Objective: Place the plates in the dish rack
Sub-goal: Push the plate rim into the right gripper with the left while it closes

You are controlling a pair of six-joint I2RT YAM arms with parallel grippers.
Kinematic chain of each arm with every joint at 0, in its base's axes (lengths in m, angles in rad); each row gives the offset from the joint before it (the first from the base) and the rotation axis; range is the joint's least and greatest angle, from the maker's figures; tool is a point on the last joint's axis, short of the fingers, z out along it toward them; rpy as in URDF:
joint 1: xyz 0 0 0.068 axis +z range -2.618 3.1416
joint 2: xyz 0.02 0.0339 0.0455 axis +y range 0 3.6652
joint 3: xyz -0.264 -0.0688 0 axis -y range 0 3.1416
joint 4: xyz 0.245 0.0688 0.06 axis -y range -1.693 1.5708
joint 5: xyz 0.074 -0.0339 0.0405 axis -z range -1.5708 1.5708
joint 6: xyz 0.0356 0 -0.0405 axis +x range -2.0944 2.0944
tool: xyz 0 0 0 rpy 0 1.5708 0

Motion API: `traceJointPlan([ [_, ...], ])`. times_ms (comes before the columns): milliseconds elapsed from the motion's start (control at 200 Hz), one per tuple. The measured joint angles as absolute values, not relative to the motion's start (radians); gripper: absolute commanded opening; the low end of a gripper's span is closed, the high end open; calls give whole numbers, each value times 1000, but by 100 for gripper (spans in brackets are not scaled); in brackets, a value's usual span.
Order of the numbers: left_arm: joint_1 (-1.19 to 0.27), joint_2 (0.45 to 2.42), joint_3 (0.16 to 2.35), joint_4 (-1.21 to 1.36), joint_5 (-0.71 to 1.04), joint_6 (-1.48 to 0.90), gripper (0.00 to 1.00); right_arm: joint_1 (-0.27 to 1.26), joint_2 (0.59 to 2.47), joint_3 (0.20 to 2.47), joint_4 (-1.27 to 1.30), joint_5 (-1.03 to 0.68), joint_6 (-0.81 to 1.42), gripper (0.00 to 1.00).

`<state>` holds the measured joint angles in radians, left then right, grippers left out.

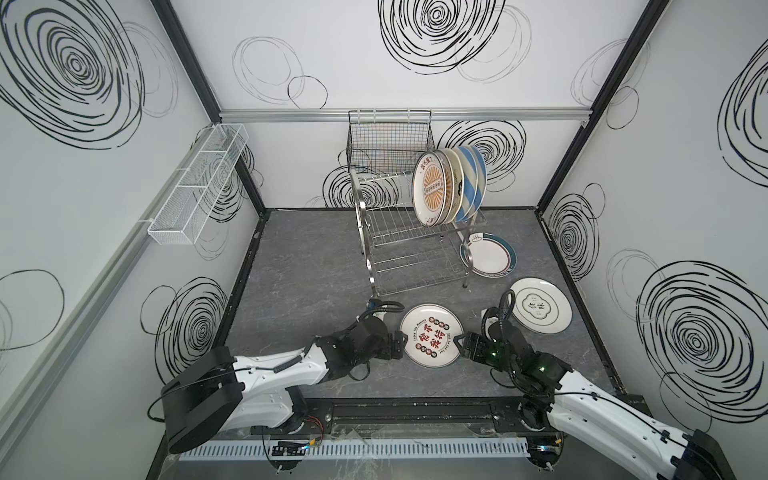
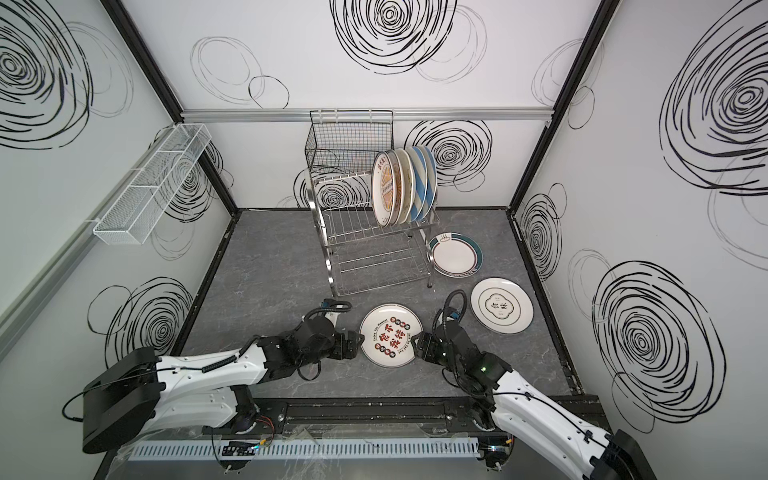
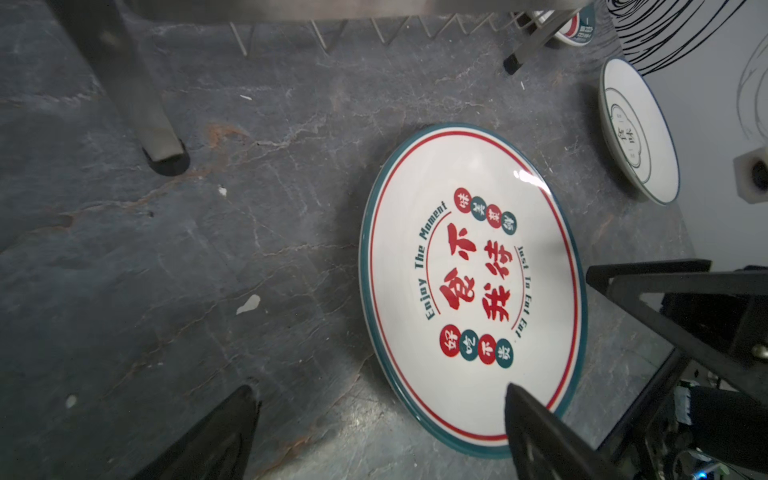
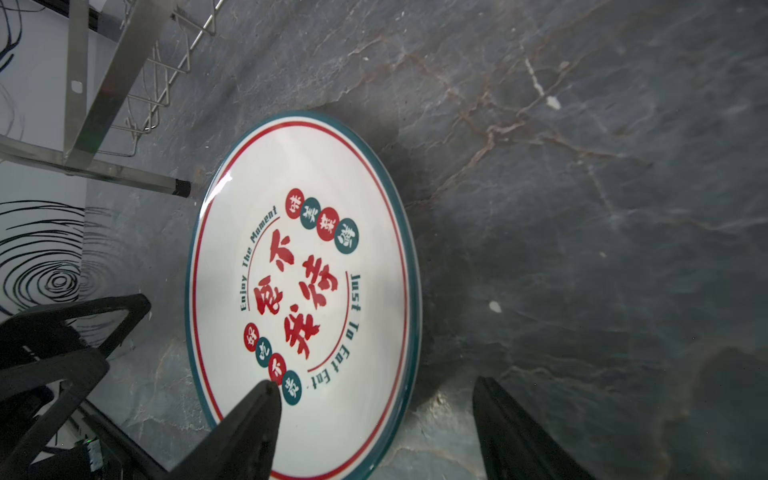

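A plate with red Chinese characters [image 1: 432, 334] [image 2: 390, 336] [image 3: 473, 286] [image 4: 303, 291] lies flat on the grey table between my two grippers. My left gripper [image 1: 401, 340] [image 2: 359, 343] [image 3: 380, 388] is open at its left rim, one finger over the plate and the other over the table. My right gripper [image 1: 459, 345] [image 2: 417, 343] [image 4: 374, 382] is open and straddles the opposite rim the same way. The steel dish rack [image 1: 409, 240] [image 2: 374, 236] stands behind, with several plates [image 1: 449, 187] [image 2: 403, 185] upright in its top tier.
A teal-rimmed plate [image 1: 490, 255] [image 2: 455, 254] lies by the rack's right legs. A whitish plate [image 1: 540, 305] [image 2: 501, 305] [image 3: 636, 129] lies right of my right wrist. A black wire basket [image 1: 386, 141] hangs on the back wall, a white mesh tray [image 1: 199, 183] on the left wall.
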<state>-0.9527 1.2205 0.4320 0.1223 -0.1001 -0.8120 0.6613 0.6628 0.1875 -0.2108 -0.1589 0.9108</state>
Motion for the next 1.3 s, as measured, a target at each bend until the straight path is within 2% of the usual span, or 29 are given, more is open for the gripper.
traceJointPlan([
  [575,-960,1347,455,235,-28,-793,96,587,821,131,27,-294,842,63],
  [956,-962,1399,498,243,15,-758,96,567,918,102,179,-329,850,42],
  [1096,-964,1414,500,255,31,-759,96,553,947,100,213,-339,864,39],
  [1301,-974,1428,501,265,46,-759,96,521,958,81,249,-374,885,25],
])
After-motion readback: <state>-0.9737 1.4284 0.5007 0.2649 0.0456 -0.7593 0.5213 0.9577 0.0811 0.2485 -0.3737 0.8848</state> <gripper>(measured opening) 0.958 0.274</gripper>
